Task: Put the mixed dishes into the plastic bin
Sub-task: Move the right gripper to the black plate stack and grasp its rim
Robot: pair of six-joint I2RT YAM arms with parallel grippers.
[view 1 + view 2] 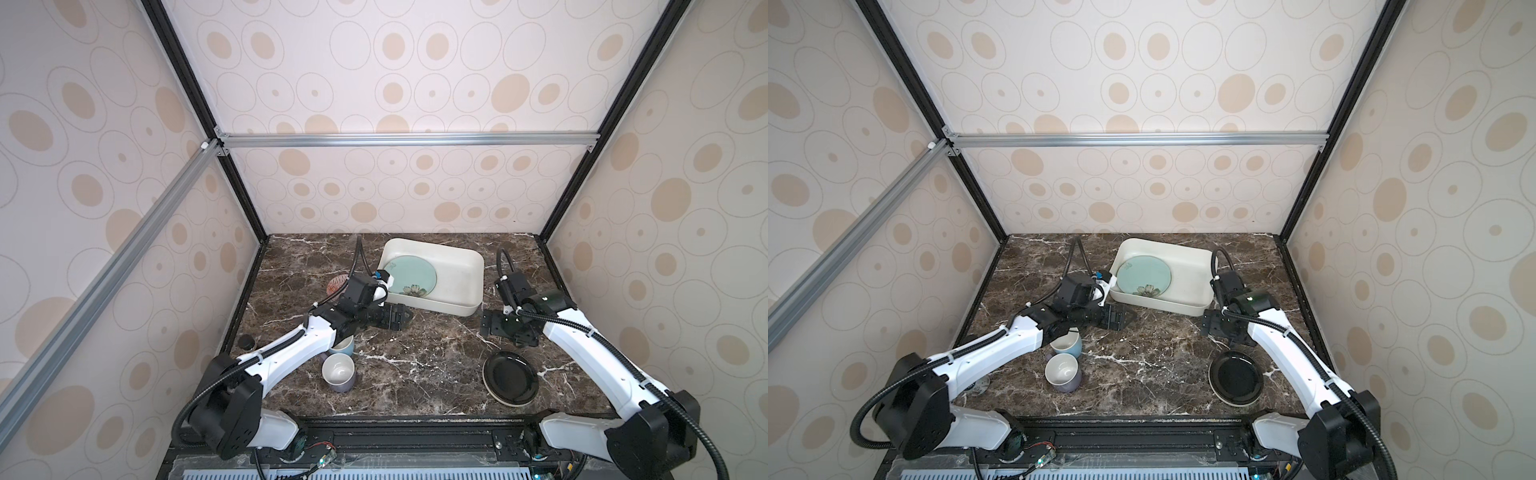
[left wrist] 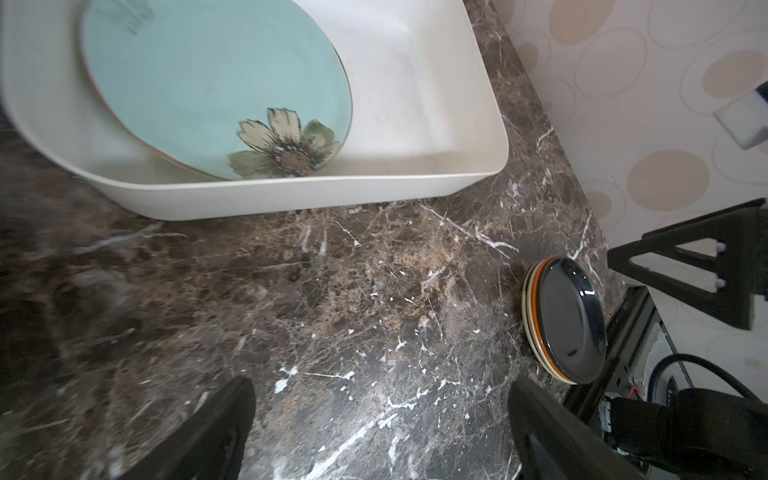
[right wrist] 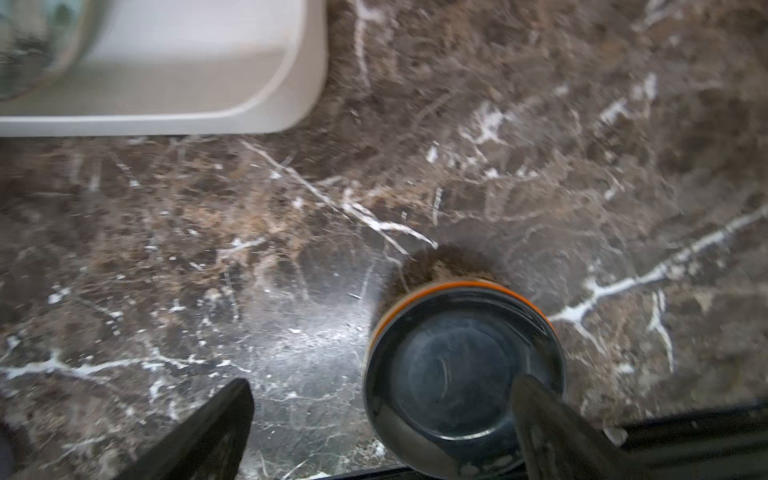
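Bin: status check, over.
Left pincer, right pincer open, empty. Teal plate in bin; black plate, blue mug, lavender mug, orange bowl on table. Left arm hangs by bin's near corner.

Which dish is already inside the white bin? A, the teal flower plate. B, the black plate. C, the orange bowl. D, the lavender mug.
A: the teal flower plate lies inside the white bin, while the black plate sits out on the table.

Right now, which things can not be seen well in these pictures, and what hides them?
Bowl: in a top view, mostly behind the left arm.
Blue mug: in a top view, half under the left arm.
Teal plate: in the right wrist view, blurred and cut off by the edge.
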